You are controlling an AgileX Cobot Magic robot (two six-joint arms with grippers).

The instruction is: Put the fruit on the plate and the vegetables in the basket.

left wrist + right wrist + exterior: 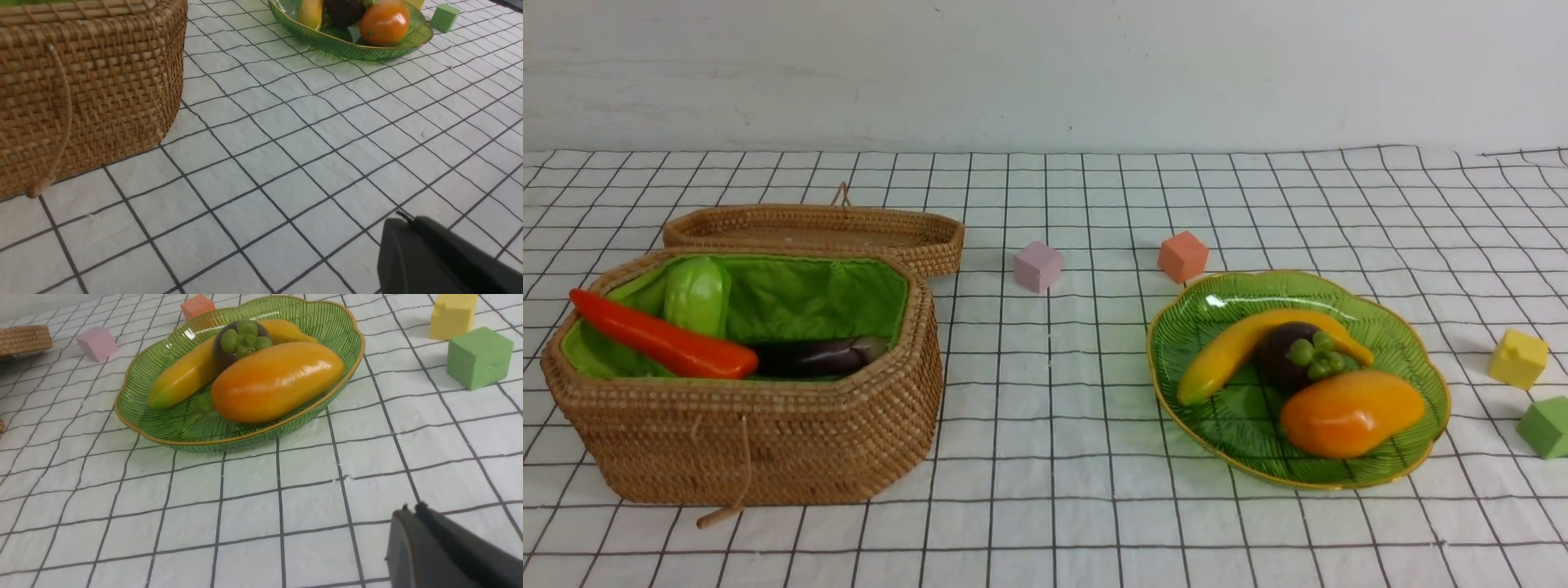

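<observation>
The green leaf-shaped plate (1409,359) on the right holds a yellow banana (1225,351), a dark mangosteen (1286,355) and an orange mango (1352,412). The wicker basket (768,433) on the left holds an orange-red carrot (662,339), a light green gourd (696,296) and a purple eggplant (813,357). No arm shows in the front view. My left gripper (408,218) is shut and empty above the cloth near the basket (90,90). My right gripper (412,508) is shut and empty in front of the plate (171,428), where the mango (278,379) lies nearest.
The shallow woven lid (817,233) lies behind the basket. Small cubes sit on the checked cloth: pink (1037,266), orange (1183,256), yellow (1518,358) and green (1545,427). A white wall runs along the back.
</observation>
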